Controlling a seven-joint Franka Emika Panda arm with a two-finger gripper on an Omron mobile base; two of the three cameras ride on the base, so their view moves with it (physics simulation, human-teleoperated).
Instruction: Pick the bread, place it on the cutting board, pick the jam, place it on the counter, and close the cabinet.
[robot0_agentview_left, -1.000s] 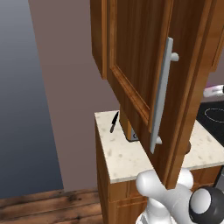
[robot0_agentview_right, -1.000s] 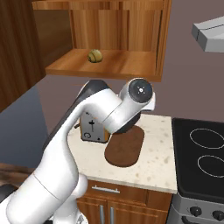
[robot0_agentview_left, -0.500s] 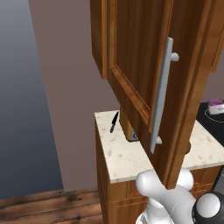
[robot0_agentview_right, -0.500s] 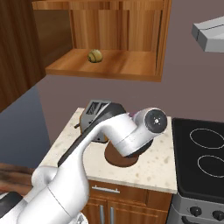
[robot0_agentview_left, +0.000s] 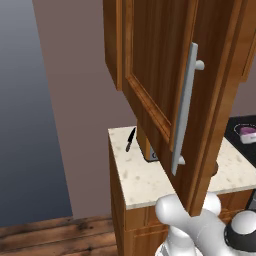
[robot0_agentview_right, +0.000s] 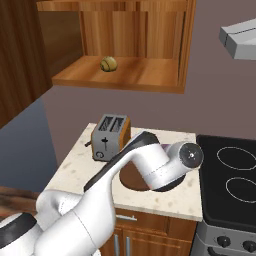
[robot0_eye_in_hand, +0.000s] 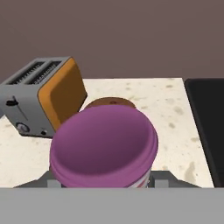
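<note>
On the far left of the right base view we see the cabinet door (robot0_agentview_right: 20, 55) swung wide open, dark at the edge of the frame. In the left base view that same door (robot0_agentview_left: 165, 65) stands edge-on before us, with its long silver handle (robot0_agentview_left: 184, 107) running down it. Beside the door, the open cabinet (robot0_agentview_right: 120, 75) shows its bare wooden shelf, and on that shelf the bread (robot0_agentview_right: 108, 63) sits alone toward the left.

Below it lies the counter (robot0_agentview_right: 165, 195), cream and speckled. At its left end stands the toaster (robot0_agentview_right: 110, 136), grey with orange sides; in the hand view the toaster (robot0_eye_in_hand: 43, 96) is at the left. In the left base view a black knife (robot0_agentview_left: 130, 139) leans at the wall end of the counter (robot0_agentview_left: 135, 175).

Next comes the cutting board (robot0_agentview_right: 131, 179), a dark brown patch showing under our white arm (robot0_agentview_right: 150, 167), which bends low across the counter. In the hand view a sliver of the cutting board (robot0_eye_in_hand: 109, 103) peeks out just behind the jam (robot0_eye_in_hand: 104, 146).

The jam is in our gripper (robot0_eye_in_hand: 105, 181): the purple jar sits right at the hand, held between the fingers above the counter (robot0_eye_in_hand: 170, 113), just in front of the board. The fingertips themselves show at either side of the jar's base, pressed against it.

At the right lies the black stove (robot0_agentview_right: 235, 175), and above it the grey hood (robot0_agentview_right: 240, 37).
</note>
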